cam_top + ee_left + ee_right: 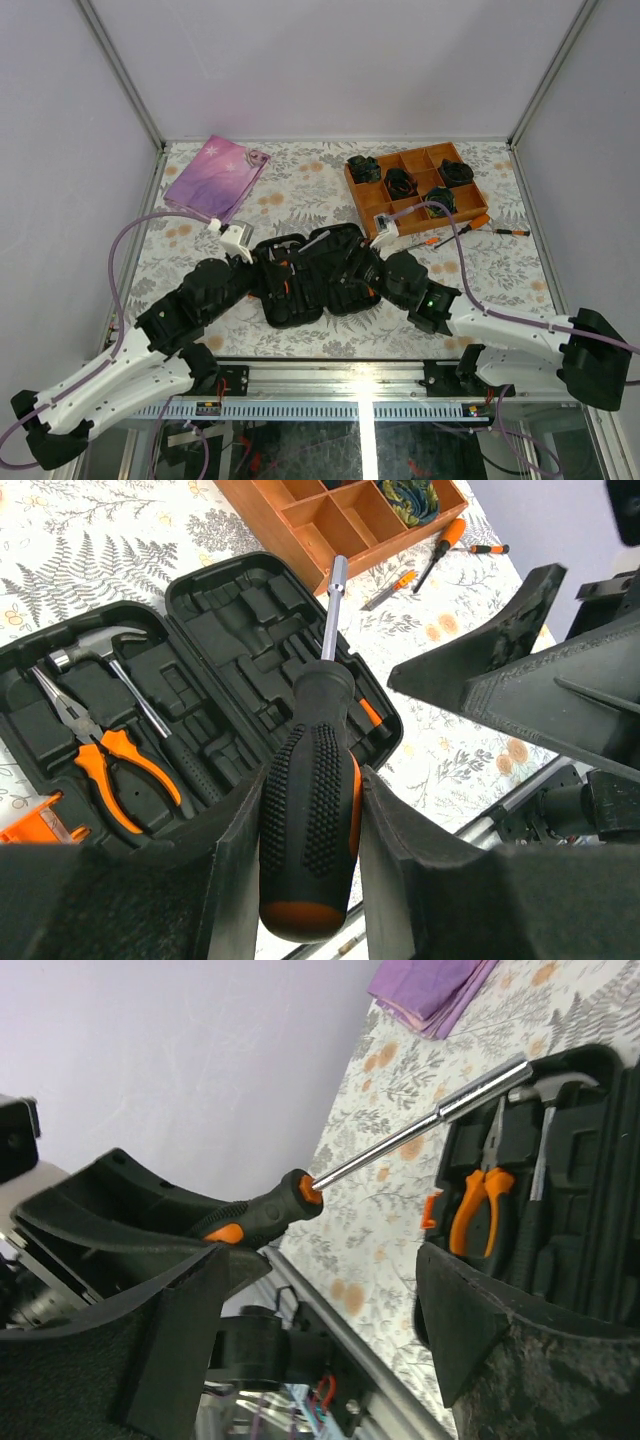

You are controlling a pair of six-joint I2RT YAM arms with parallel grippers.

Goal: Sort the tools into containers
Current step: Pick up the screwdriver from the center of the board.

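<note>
My left gripper (310, 780) is shut on the studded black-and-orange handle of a driver (312, 810), whose metal shaft (331, 610) points out over the open black case (245, 610). In the case lie orange-handled pliers (120, 765) and a hammer (100, 645). My right gripper (325, 1270) stands open, nothing between its fingers, just beside the driver's handle (262, 1210) and the case (590, 1160). From above, both grippers meet over the case (300, 300) at mid-table. Loose screwdrivers (478, 224) lie on the cloth at the right.
An orange divided tray (372, 205) with black rolled bundles stands at the back right, just behind the loose screwdrivers. A pink-purple pouch (215, 178) lies at the back left. The table's metal front rail (400, 375) runs along the near edge, well short of both grippers.
</note>
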